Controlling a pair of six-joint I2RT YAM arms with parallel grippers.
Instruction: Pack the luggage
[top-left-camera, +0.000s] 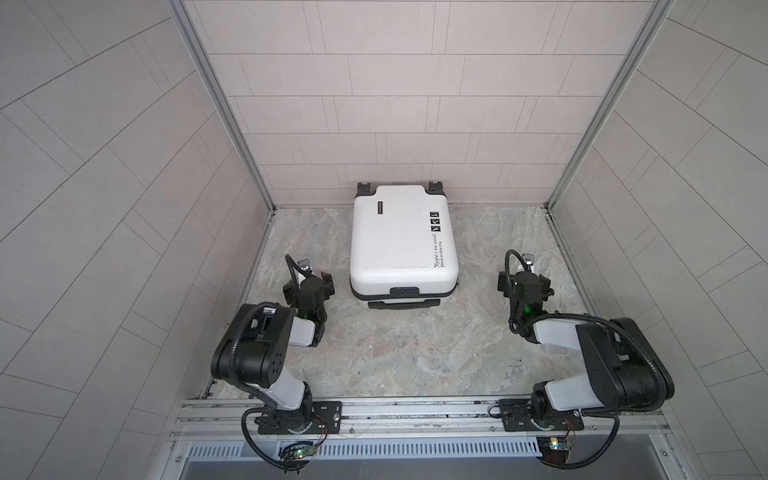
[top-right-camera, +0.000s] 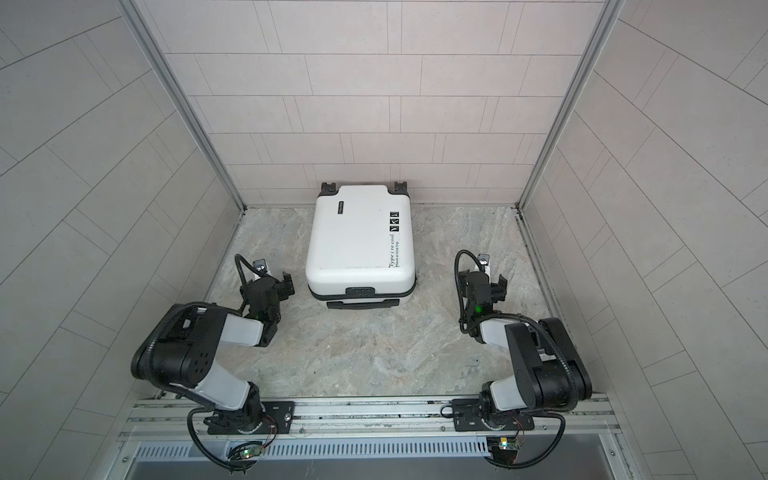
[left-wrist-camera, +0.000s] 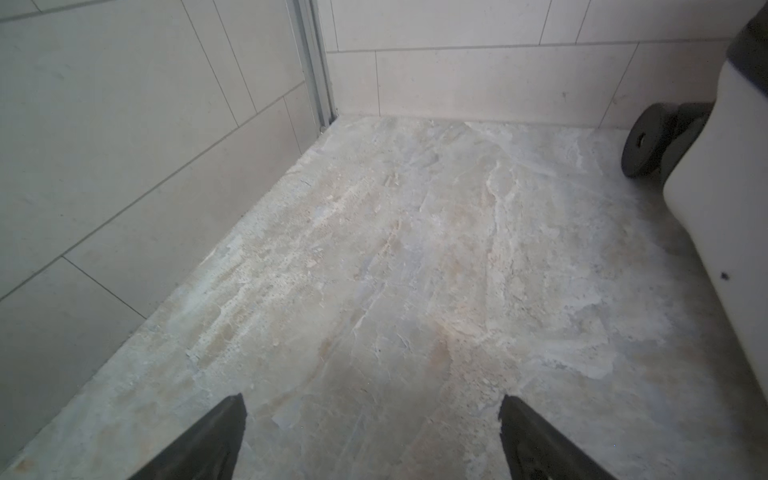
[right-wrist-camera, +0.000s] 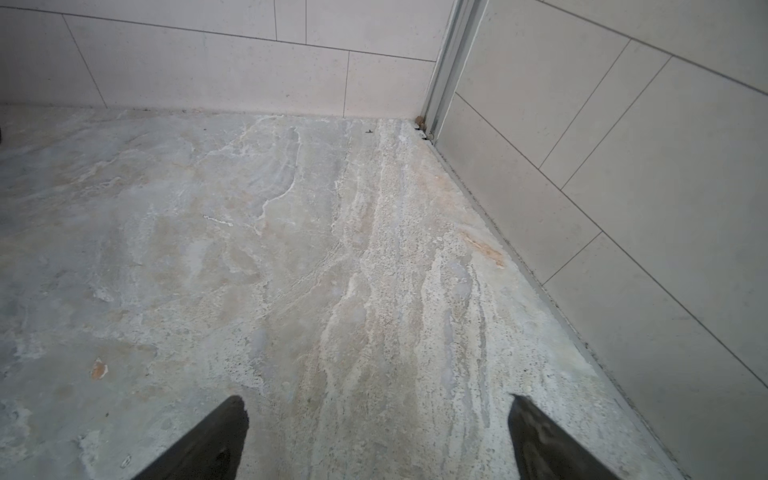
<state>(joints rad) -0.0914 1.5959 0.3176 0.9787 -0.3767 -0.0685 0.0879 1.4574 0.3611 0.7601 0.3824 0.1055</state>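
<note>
Top views both show a small white suitcase lying flat and closed at the back middle of a grey marbled tabletop. Its wheels point toward the tiled back wall and its black handle toward the arms. Only these views show the lid's printing: "Type i re cool", "Have a nice trip" and three black icon squares. A small black label is too small to read. The left gripper and right gripper sit on either side of the suitcase, not touching it. The left wrist view alone shows a black wheel close up. Both wrist views show the fingers spread wide, holding nothing.
</note>
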